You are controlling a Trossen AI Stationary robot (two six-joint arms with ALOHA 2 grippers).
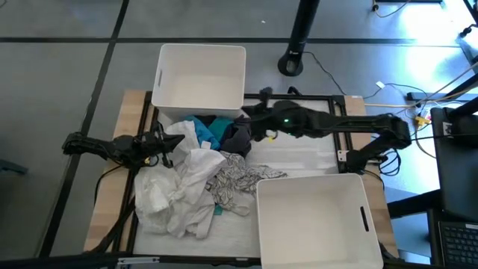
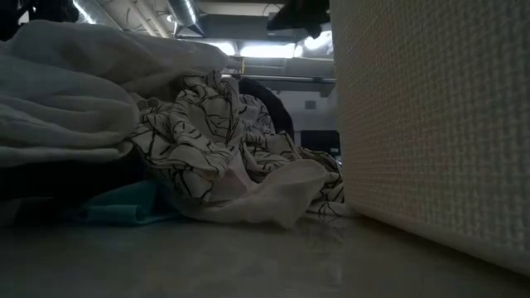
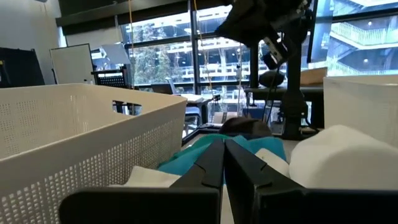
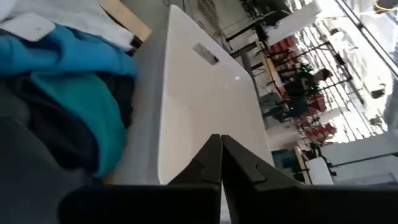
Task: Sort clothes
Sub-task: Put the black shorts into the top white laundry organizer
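The clothes lie heaped on the table between two bins: white garments [image 1: 179,187], a grey-white patterned one [image 1: 235,183], teal-blue ones [image 1: 213,128] and a dark grey one [image 1: 237,140]. My left gripper [image 1: 170,142] is shut and empty, held level at the heap's left edge beside the white cloth, pointing toward the teal cloth [image 3: 205,149]. My right gripper [image 1: 248,118] is shut and empty above the dark grey garment, pointing at the far bin's wall [image 4: 205,93]. The teal and dark cloth [image 4: 81,106] lie beside it.
A white bin [image 1: 200,75] stands at the table's far edge. A second white bin [image 1: 314,220] stands at the near right, and its wall fills the right of the low view [image 2: 431,124]. Bare table shows between the right arm and the near bin.
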